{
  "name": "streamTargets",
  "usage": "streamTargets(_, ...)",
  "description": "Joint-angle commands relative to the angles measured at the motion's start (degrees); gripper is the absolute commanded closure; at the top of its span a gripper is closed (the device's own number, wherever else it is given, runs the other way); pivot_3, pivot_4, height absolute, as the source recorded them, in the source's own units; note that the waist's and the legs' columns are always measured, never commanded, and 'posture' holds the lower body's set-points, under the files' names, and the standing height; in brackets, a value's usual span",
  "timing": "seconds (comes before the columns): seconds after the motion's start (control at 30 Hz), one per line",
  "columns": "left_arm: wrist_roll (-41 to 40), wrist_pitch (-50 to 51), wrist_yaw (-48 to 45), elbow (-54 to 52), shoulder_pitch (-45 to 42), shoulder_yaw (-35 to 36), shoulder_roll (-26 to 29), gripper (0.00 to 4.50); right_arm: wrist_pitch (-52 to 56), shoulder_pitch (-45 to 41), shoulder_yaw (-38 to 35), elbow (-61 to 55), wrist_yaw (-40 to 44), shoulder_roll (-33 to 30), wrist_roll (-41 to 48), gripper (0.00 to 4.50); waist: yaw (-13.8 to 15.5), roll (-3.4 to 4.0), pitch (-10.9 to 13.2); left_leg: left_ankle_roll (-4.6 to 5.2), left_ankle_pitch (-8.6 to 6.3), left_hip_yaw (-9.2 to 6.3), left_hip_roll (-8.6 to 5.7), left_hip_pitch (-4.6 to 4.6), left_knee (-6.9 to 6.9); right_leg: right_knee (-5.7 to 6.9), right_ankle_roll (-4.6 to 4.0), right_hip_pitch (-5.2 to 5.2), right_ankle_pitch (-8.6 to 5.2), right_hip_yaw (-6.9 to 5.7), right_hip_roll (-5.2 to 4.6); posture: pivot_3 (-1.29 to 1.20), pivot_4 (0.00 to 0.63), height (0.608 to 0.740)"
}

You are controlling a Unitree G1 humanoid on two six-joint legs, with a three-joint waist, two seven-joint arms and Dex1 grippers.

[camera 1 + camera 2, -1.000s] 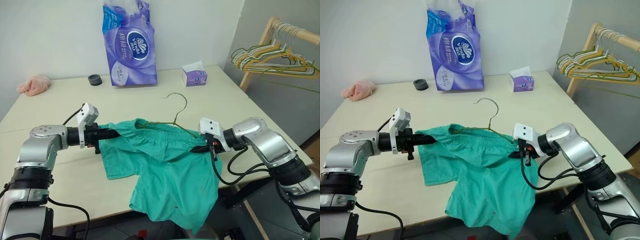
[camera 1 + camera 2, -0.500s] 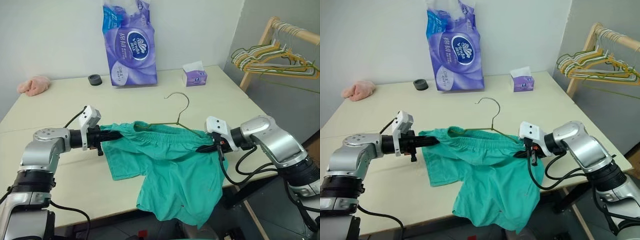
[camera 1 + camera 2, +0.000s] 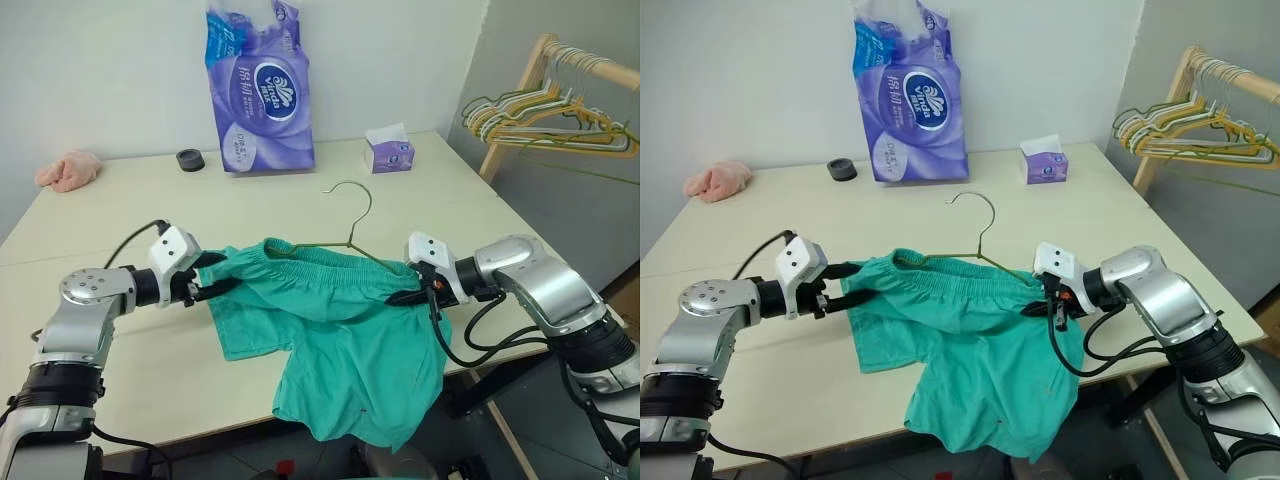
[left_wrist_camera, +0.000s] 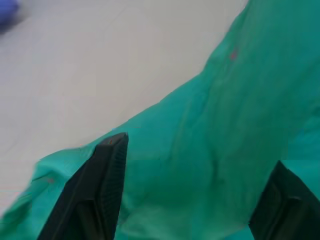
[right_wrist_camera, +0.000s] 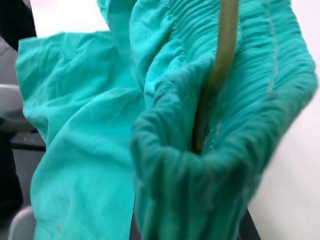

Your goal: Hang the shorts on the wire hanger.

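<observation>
**Spotter:** Where is everything sitting?

**Me:** I'm looking down at the table [image 3: 300, 200]. The shorts [image 3: 340, 340] are held up over its near edge, with one leg hanging off the front. The wire hanger [image 3: 352, 232] is raised off the table, its hook pointing toward the back wall, and both shoulders are running into the gathered waistband.

**Spotter:** And your grippers?

**Me:** I'm keeping the right gripper [image 3: 400, 296] pinched tight on the waistband's right end; in its wrist view the hanger's wire [image 5: 220, 65] is passing inside the bunched elastic. The left gripper [image 3: 218, 288] is at the waistband's left end with its fingers [image 4: 100, 185] spread wide, cloth lying between them but not clamped.

**Spotter:** What is worrying you?

**Me:** Mostly that left end. Nothing is pinning it, so if I'm pulling with the right hand, I'm judging the waistband may slide along the wire and come off the left shoulder. The hanging leg is adding weight toward the edge, which could drag the whole garment down. I also can't tell how far the left shoulder is reaching into the waistband, so lifting by the hook may leave the shorts hanging lopsided.

**Spotter:** Anything nearby to hit?

**Me:** The tissue box [image 3: 389, 152] and the purple paper pack [image 3: 258, 90] are standing well apart.
</observation>
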Motion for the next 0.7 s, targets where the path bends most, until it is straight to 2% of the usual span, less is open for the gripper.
streamTargets(0.03, -1.21, -3.21, 2.74, 3.21, -5.25, 5.70, 2.69, 1.50, 4.44, 1.67, -5.98, 0.01, -3.77, -0.06, 2.59, 4.50, 0.09, -0.03, -0.01, 0.00, 0.00, 0.01, 0.01, -0.02, -0.01, -0.01, 0.00, 0.00, 0.00, 0.00, -0.01, -0.30, 0.000, 0.740)
streamTargets(0.13, -6.24, 1.59, -1.25, -1.30, -5.87, 7.46, 3.44, 1.50, 8.49, 5.65, -10.73, -0.16, -8.13, -0.67, 3.73, 4.50, 0.09, -0.16, -0.09, 0.00, 0.00, 0.03, 0.04, -0.15, -0.01, -0.10, 0.00, -0.03, 0.00, -0.04, -0.03, -0.32, 0.004, 0.740)
streamTargets(0.3, -18.19, 17.69, -6.46, -16.79, -3.71, 6.22, 0.96, 1.50, 13.51, 11.62, -17.85, -3.35, -13.31, -0.83, 6.51, 4.50, -0.11, -0.06, -0.09, -0.01, -0.01, 0.22, -0.11, -0.15, 0.00, -0.11, 0.03, 0.02, -0.02, 0.07, -0.23, -0.35, 0.016, 0.740)
streamTargets(0.4, -23.74, 25.40, -9.26, -26.10, -2.92, 1.08, -2.02, 1.50, 17.31, 15.26, -23.39, -6.69, -19.78, 1.22, 7.20, 4.50, -0.35, -0.06, -0.09, -0.01, -0.01, 0.25, -0.10, -0.10, 0.00, -0.08, 0.22, 0.03, -0.12, 0.12, -0.20, -0.39, 0.028, 0.740)
streamTargets(0.5, -26.62, 31.07, -10.38, -28.45, -5.35, -2.73, -5.02, 1.50, 19.87, 18.90, -28.81, -11.23, -24.63, 3.33, 8.62, 4.50, -0.75, 0.00, -0.04, -0.01, -0.01, 0.21, -0.07, -0.03, -0.01, -0.03, 0.22, 0.07, -0.12, 0.12, -0.06, -0.42, 0.038, 0.740)
streamTargets(0.63, -24.86, 31.03, -8.61, -24.75, -11.23, -5.48, -10.00, 0.71, 26.15, 21.33, -32.27, -14.40, -28.22, 1.21, 9.07, 4.50, -1.94, 0.18, 0.09, 0.00, 0.00, 0.19, -0.20, 0.00, -0.01, -0.03, 0.21, 0.08, -0.12, 0.10, 0.14, -0.46, 0.051, 0.740)
streamTargets(0.7, -22.73, 28.76, -9.36, -24.26, -13.53, -7.79, -11.89, 0.07, 30.67, 22.40, -35.99, -16.59, -29.75, 0.34, 10.20, 4.50, -2.80, 0.31, 0.16, 0.00, -0.01, 0.18, -0.22, 0.00, -0.08, -0.11, 0.20, 0.08, -0.13, 0.13, 0.18, -0.48, 0.062, 0.740)
